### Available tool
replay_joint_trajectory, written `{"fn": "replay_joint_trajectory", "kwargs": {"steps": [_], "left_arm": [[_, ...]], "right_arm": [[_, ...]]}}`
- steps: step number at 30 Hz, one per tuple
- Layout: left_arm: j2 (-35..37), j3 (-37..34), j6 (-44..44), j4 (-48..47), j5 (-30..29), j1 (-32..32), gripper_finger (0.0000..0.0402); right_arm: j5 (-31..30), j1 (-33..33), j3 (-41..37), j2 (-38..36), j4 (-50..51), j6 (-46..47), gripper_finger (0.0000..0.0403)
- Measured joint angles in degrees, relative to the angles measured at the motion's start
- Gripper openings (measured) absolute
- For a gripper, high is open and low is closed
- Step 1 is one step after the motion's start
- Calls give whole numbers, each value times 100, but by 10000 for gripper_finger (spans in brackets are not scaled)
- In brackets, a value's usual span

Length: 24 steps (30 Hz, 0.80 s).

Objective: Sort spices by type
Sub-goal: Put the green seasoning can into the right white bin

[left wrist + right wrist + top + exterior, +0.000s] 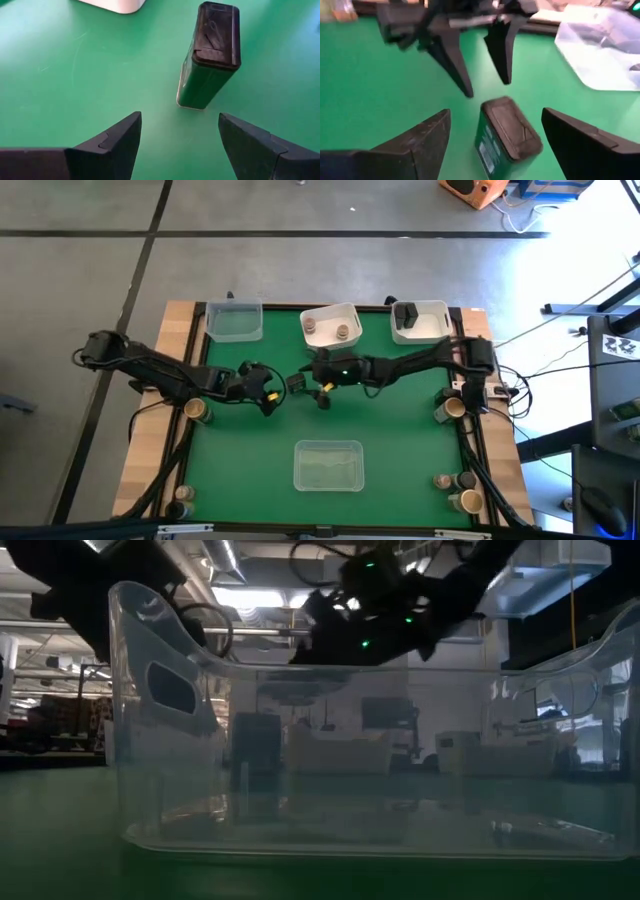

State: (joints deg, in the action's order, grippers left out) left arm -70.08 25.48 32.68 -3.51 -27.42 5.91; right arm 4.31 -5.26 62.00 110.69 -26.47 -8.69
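Now my left gripper (177,145) hangs over the green mat (60,75) with its fingers spread apart, holding nothing. Just ahead of it, between the fingertips' line and slightly toward one side, stands the green spice tin (210,55), upright with its black top up. Opposite, my right gripper (495,150) is spread too, the same tin between its fingers, untouched.

Green mat (400,440), clear tray (328,465) front-ctr, clear tray (234,320) rear-left, two white trays (352,311) (436,310) rear.
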Motion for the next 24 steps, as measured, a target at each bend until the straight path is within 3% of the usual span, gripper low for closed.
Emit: {"fn": "replay_joint_trajectory", "kwargs": {"steps": [6,18,24], "left_arm": [[0,-62,33,18,2,0,249],[0,-59,-190,350,2,0,249],[0,-58,-287,384,4,0,249]], "right_arm": [[48,-198,701,493,861,-234,309],[329,-306,710,641,746,-373,307],[329,-314,708,711,668,-367,280]]}}
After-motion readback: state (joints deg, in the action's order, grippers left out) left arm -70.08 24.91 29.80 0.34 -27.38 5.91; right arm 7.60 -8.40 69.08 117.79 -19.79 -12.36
